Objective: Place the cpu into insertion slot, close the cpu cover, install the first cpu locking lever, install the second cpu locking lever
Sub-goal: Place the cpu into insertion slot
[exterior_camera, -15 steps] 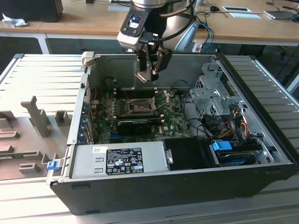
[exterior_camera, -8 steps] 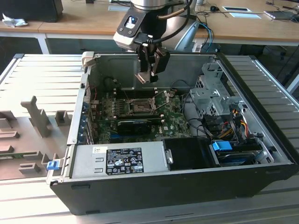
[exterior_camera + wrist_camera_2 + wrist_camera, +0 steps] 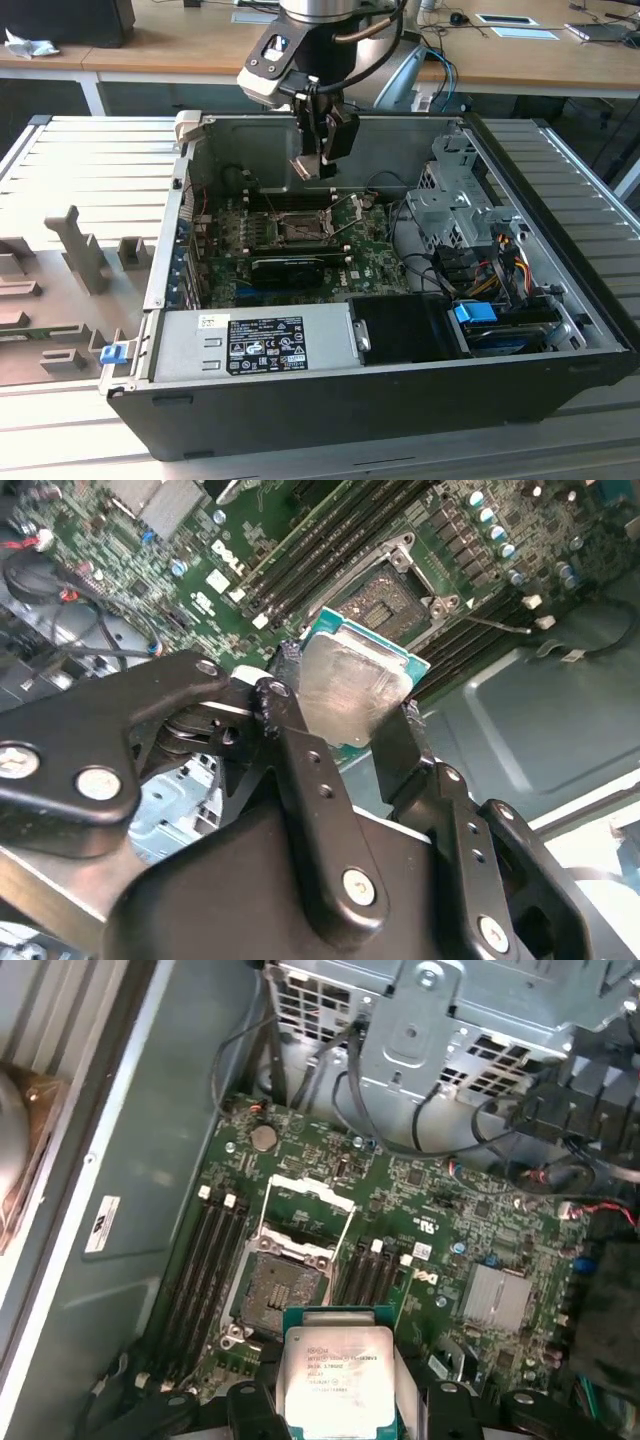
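Observation:
The cpu (image 3: 345,685), a small square chip with a silver-grey top and a green edge, is held between the fingers of my gripper (image 3: 348,695), which is shut on it. In the exterior view the gripper (image 3: 318,160) hangs inside the open computer case with the cpu (image 3: 303,168) above the motherboard. The insertion slot (image 3: 275,1295) lies bare below and slightly ahead of the held cpu (image 3: 335,1380). The cpu cover (image 3: 310,1192), a thin silvery frame, stands swung open at the slot's right edge in the exterior view. The insertion slot (image 3: 395,595) also shows past the chip.
A long black card (image 3: 285,265) lies just in front of the slot. A power supply (image 3: 255,340) fills the case front, and a metal drive cage (image 3: 455,205) with cables (image 3: 490,260) stands at the exterior view's right. Memory slots (image 3: 205,1270) flank the socket. Grey fixtures (image 3: 85,250) sit outside the case.

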Tool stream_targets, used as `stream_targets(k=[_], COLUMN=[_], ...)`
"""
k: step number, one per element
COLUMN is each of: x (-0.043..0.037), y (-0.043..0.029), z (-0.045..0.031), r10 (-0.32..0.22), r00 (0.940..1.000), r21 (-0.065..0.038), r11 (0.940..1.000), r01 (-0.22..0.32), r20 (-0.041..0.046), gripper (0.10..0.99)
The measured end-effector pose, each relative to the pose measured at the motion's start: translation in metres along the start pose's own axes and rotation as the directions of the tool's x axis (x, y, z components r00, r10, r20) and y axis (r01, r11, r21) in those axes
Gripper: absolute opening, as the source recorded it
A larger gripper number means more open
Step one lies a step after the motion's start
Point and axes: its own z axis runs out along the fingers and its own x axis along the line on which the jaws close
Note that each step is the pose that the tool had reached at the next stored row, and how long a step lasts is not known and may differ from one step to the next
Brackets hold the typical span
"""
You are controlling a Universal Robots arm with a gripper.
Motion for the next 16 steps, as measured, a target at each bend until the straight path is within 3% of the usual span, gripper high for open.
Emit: stream_targets(k=[7,10,16], x=[0.0000,0.0000,0.0000], y=[-0.0001,-0.0001,-0.0002], z=[0.0013,0.0023,0.0028], r10=[0.107,0.180,0.231], r00=[0.9942,0.9837,0.9729], r21=[-0.001,-0.001,-0.002], r11=[0.9942,0.9837,0.9731], r01=[-0.107,-0.180,-0.231], r20=[0.0073,0.0122,0.0156], gripper=[0.525,0.525,0.525])
